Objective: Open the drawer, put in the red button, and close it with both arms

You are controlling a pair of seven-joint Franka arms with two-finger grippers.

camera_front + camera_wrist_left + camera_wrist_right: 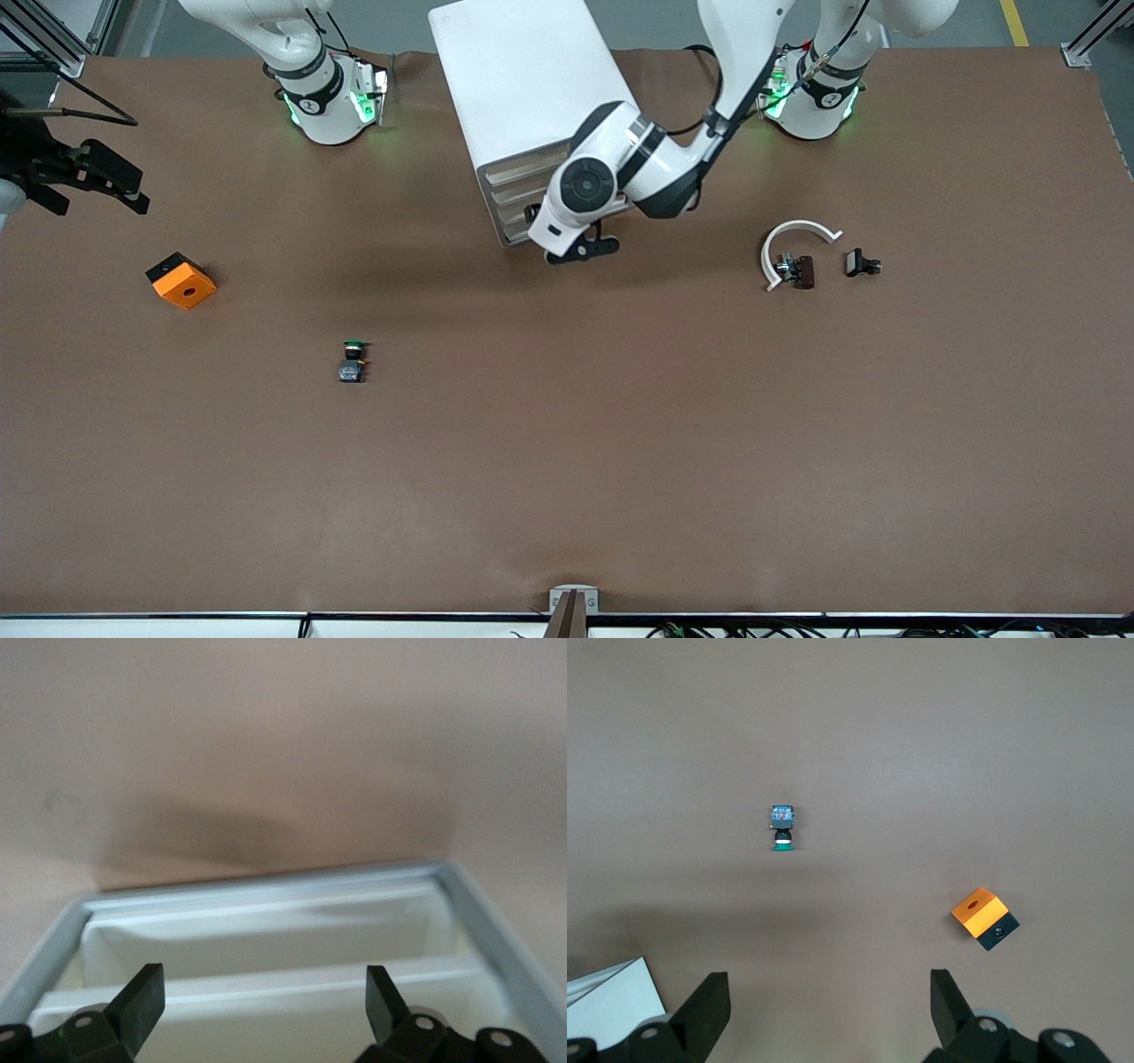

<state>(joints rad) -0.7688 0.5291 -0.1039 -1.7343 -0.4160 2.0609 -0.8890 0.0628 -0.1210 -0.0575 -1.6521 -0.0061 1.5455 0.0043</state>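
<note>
the left gripper [580, 249] hangs at the front of the white drawer cabinet [523, 89], which stands between the two arm bases. its fingers [142, 997] are spread wide and hold nothing. in the left wrist view they sit in front of the cabinet's pale, ribbed drawer [266, 939] fronts with a raised rim, and brown table [620, 443] fills the rest of that view. the drawers are closed.

the right gripper [111, 182] is up over the right arm's end of the table, above the orange block [181, 281]. its fingers [709, 1005] are also released and empty.

a red button cannot be seen in any view. the one button in sight is the green-capped button [353, 361], lying on the open table nearer the camera than the cabinet and toward the right arm's end. it is well apart from both grippers. the right wrist view shows it [781, 827] with its dark body and green cap, and the orange block [984, 918] lies apart from it.

toward the left arm's end lie a white curved piece [791, 243], a small dark part [799, 271] touching its open side, and a black clip [860, 263] just beside them.
</note>
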